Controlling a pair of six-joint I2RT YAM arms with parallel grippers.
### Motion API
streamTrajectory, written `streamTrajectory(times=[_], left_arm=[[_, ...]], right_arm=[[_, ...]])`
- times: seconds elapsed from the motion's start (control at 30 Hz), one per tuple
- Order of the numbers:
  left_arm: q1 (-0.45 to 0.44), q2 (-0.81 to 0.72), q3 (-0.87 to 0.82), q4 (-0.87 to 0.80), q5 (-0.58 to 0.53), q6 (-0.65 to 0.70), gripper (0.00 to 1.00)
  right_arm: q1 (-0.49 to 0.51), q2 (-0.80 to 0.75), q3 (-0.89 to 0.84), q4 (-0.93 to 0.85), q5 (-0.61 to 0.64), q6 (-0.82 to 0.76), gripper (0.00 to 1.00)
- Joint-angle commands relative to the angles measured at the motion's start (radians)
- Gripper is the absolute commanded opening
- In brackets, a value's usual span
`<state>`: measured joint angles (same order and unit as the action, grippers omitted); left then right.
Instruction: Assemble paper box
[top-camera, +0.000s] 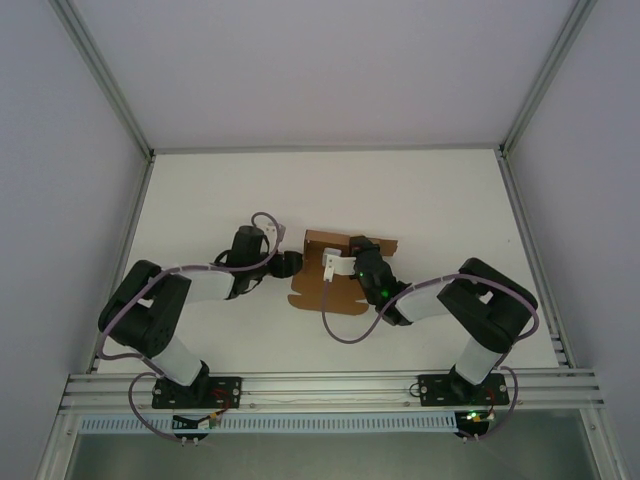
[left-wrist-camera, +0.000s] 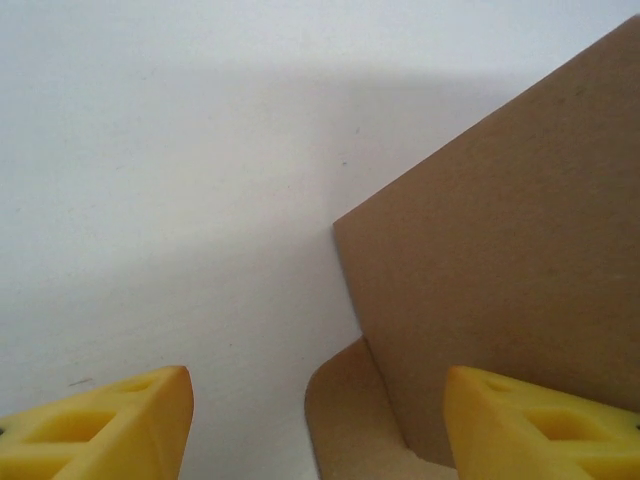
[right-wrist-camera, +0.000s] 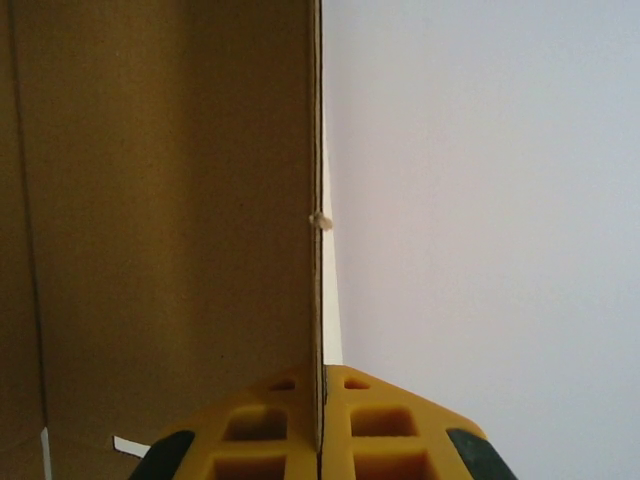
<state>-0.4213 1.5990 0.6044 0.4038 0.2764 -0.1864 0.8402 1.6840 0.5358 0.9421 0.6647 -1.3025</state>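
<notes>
The paper box (top-camera: 318, 288) is a brown cardboard sheet, partly folded, lying mid-table between the two arms. My right gripper (top-camera: 356, 246) is at its back right part. In the right wrist view, that gripper (right-wrist-camera: 322, 374) is shut on the edge of an upright cardboard wall (right-wrist-camera: 170, 200), which runs straight up from the yellow fingers (right-wrist-camera: 400, 420). My left gripper (top-camera: 291, 264) sits at the sheet's left edge. In the left wrist view, it (left-wrist-camera: 318, 376) is open, with a raised cardboard panel (left-wrist-camera: 500, 250) and a rounded flap (left-wrist-camera: 345, 415) between its yellow fingers (left-wrist-camera: 110, 425), touching neither.
White table (top-camera: 430, 200) stretches behind and to both sides of the box. Grey enclosure walls and aluminium posts (top-camera: 100, 75) border it. A metal rail (top-camera: 330, 385) carrying both arm bases runs along the near edge. Purple cables (top-camera: 265, 222) loop over the arms.
</notes>
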Motion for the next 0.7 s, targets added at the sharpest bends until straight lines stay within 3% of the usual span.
streamTrajectory(times=[0.0, 0.23, 0.37, 0.67], left_arm=[[-0.015, -0.034, -0.022, 0.043, 0.047, 0.019, 0.67], [-0.029, -0.153, -0.129, 0.067, 0.057, 0.020, 0.68], [-0.039, -0.093, -0.042, -0.003, -0.013, 0.045, 0.67], [-0.071, -0.044, 0.009, 0.017, 0.048, 0.070, 0.69]], right_arm=[[0.011, 0.031, -0.026, -0.017, 0.017, -0.020, 0.00], [0.010, 0.021, -0.009, -0.080, 0.029, 0.024, 0.00], [0.010, 0.009, 0.001, -0.101, 0.027, 0.022, 0.00], [0.012, 0.006, 0.013, -0.170, 0.027, 0.064, 0.00]])
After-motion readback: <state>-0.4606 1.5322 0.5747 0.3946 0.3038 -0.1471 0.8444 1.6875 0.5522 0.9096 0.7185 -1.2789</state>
